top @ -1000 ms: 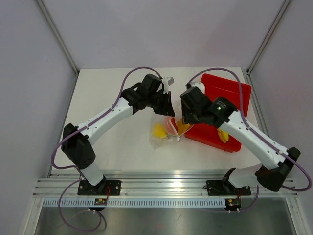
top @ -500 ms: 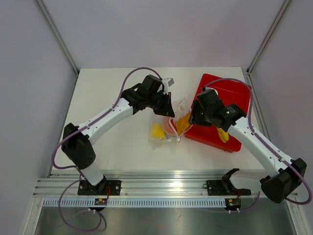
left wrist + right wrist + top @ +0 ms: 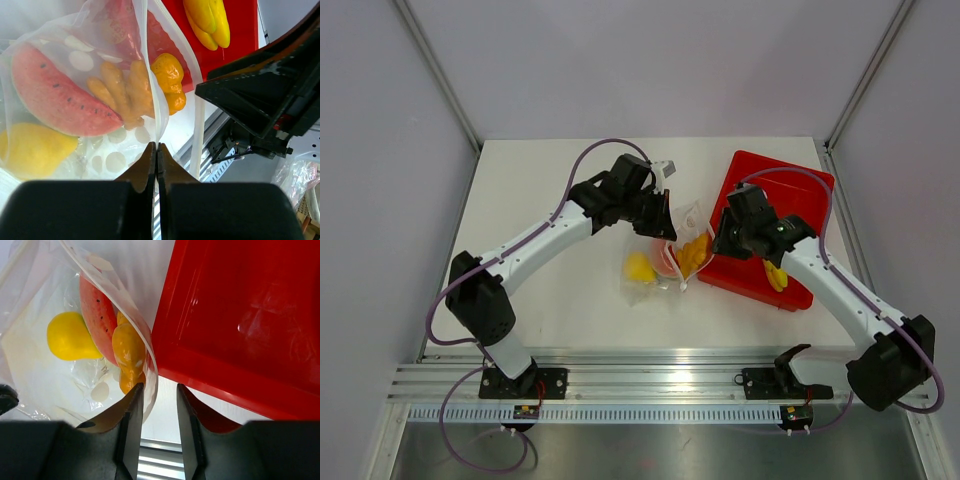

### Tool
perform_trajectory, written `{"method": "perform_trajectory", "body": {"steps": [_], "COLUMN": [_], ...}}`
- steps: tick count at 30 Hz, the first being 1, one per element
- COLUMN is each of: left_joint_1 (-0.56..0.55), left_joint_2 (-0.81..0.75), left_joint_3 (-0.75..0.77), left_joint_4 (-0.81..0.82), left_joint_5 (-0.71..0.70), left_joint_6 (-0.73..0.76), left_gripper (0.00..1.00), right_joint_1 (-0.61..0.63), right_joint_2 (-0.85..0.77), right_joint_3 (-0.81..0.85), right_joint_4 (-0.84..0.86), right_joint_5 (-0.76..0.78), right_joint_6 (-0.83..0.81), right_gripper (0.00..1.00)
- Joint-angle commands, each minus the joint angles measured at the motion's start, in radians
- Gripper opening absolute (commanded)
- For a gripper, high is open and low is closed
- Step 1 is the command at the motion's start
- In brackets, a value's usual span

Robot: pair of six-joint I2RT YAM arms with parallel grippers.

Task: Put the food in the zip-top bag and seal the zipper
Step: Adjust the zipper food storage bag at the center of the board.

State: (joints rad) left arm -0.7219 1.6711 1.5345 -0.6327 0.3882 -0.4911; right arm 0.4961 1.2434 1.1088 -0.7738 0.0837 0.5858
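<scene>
White desk (image 3: pixel 510 190): left pincer (image 3: pixel 156 147) clenched on bag (image 3: pixel 75 165) rim. Right pincer (image 3: pixel 155 390) parted, empty. Seen from above, banana (image 3: pixel 775 276) lies at its 4 o'clock in tray (image 3: pixel 790 180); right arm nearer.

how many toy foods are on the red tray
1: the yellow banana lies near the front edge of the red tray; the right arm may hide more.

Right gripper (image 3: pixel 157 390) now nearer the red tray (image 3: pixel 790 185), no longer over the zip-top bag's (image 3: pixel 682 222) mouth; jaws narrower
</scene>
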Motion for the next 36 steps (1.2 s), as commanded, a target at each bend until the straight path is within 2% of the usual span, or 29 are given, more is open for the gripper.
{"method": "perform_trajectory", "body": {"steps": [1, 4, 5, 7, 13, 18, 29, 36], "left_joint_1": [-0.002, -0.004, -0.002, -0.002, 0.009, 0.035, 0.042, 0.042], "left_joint_2": [-0.005, -0.008, -0.008, -0.008, -0.017, -0.027, -0.047, -0.063], "left_joint_3": [0.001, 0.010, 0.013, 0.022, 0.058, 0.093, 0.069, 0.075], "left_joint_4": [0.039, 0.027, 0.024, 0.008, -0.036, -0.059, -0.061, -0.068], "left_joint_5": [0.005, 0.000, -0.002, -0.011, -0.055, -0.069, -0.068, -0.075], "left_joint_6": [-0.003, 0.002, 0.005, 0.011, 0.037, 0.049, 0.054, 0.060], "left_gripper": [0.00, 0.00, 0.00, 0.00, 0.00, 0.00, 0.00, 0.00], "right_joint_1": [-0.007, -0.005, -0.005, -0.005, -0.002, 0.068, 0.073, 0.073], "right_joint_2": [0.037, 0.065, 0.068, 0.065, 0.047, 0.085, 0.195, 0.131], "right_joint_3": [-0.013, -0.015, -0.015, 0.006, 0.184, 0.331, 0.224, 0.339], "right_joint_4": [0.083, 0.125, 0.139, 0.146, 0.079, 0.030, -0.010, -0.080], "right_joint_5": [-0.042, -0.106, -0.148, -0.168, -0.206, -0.216, 0.013, 0.065], "right_joint_6": [0.006, 0.011, 0.006, 0.005, -0.038, -0.061, -0.060, -0.083], "right_gripper": [0.39, 0.22, 0.13, 0.01, 0.00, 0.00, 0.00, 0.00]}}
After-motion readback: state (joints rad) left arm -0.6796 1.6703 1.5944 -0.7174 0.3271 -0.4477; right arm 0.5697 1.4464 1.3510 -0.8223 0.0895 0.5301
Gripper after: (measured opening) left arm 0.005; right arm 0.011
